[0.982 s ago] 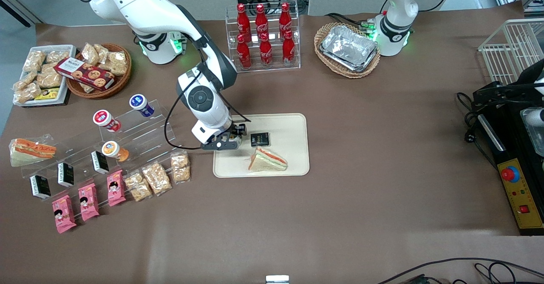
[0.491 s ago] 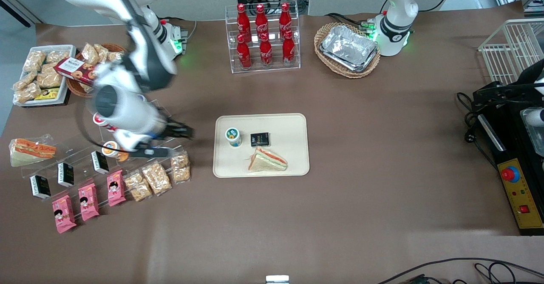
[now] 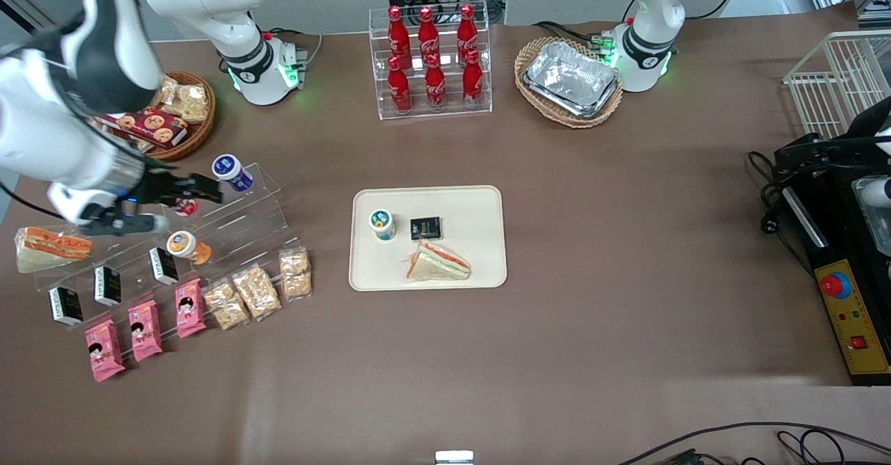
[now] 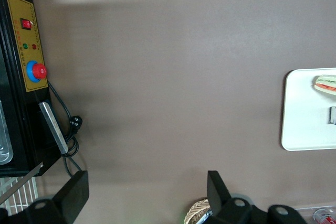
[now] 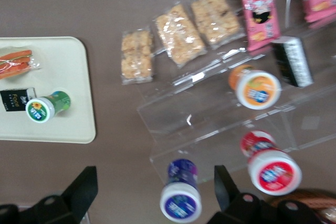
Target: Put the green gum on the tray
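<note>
The green gum, a green canister with a white lid, stands upright on the cream tray, at the tray's end nearest the working arm. In the right wrist view the gum stands on the tray beside a black packet. My right gripper is open and empty. It hovers above the clear stepped stand, toward the working arm's end of the table and well away from the tray. In the wrist view the gripper has its fingers spread wide over the blue-lidded canister.
A wrapped sandwich and a black packet lie on the tray. The acrylic stand holds blue-lidded, red-lidded and orange-lidded canisters. Snack packs lie nearer the camera. A cola rack and a foil-tray basket stand farther away.
My gripper was at the tray's edge over the gum a second ago. It has swung away toward the working arm's end, leaving the gum standing on the tray.
</note>
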Available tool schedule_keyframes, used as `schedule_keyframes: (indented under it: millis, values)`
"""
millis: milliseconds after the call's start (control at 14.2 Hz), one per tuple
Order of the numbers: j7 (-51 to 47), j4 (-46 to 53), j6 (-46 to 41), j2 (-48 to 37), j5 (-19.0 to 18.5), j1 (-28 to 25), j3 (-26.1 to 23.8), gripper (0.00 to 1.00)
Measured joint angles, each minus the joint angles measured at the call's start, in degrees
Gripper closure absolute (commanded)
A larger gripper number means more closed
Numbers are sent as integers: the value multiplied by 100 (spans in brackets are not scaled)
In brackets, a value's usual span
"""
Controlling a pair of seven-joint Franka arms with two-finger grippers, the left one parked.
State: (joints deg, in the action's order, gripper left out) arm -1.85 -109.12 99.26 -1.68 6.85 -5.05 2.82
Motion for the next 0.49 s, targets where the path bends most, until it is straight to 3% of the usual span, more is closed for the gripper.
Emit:
schedule_keyframes:
  millis: [491]
  values:
    - [75,1313,-924,116,-183,549,1,0]
